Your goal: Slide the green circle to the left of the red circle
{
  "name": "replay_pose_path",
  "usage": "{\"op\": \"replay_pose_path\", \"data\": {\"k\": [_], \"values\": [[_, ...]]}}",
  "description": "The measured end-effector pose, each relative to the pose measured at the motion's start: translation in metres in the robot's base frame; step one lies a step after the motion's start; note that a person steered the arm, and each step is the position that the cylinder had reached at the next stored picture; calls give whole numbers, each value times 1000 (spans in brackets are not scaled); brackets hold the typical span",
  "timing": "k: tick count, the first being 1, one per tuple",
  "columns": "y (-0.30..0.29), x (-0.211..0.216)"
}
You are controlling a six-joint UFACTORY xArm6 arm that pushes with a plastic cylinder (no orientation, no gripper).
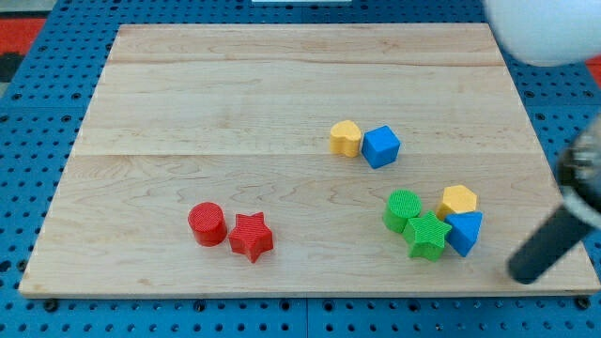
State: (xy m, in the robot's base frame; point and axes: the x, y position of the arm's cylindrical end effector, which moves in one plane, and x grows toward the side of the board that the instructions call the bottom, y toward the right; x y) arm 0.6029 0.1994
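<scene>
The green circle (403,209) sits right of the board's middle, near the view's bottom, touching the green star (427,235) at its lower right. The red circle (207,223) stands far to its left, with the red star (251,236) right beside it. My rod comes in from the view's right edge, and my tip (522,274) rests on the board at the lower right. The tip is right of and a little below the green star and the blue triangle-like block (465,231), apart from both.
A yellow block (457,201) touches the blue triangle-like block's top. A yellow block (346,138) and a blue cube (381,146) sit together above the green circle. The wooden board (282,94) lies on a blue pegboard. A blurred white arm part (545,28) fills the top right corner.
</scene>
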Motion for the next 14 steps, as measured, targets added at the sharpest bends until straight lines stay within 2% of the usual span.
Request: {"op": "replay_pose_path", "data": {"k": [3, 5, 6, 7, 8, 9, 10, 12, 14], "values": [[-102, -82], [-135, -126], [-180, -137], [-288, -137], [-346, -138], [-345, -175], [-379, -140], [-387, -93], [-347, -73]]}}
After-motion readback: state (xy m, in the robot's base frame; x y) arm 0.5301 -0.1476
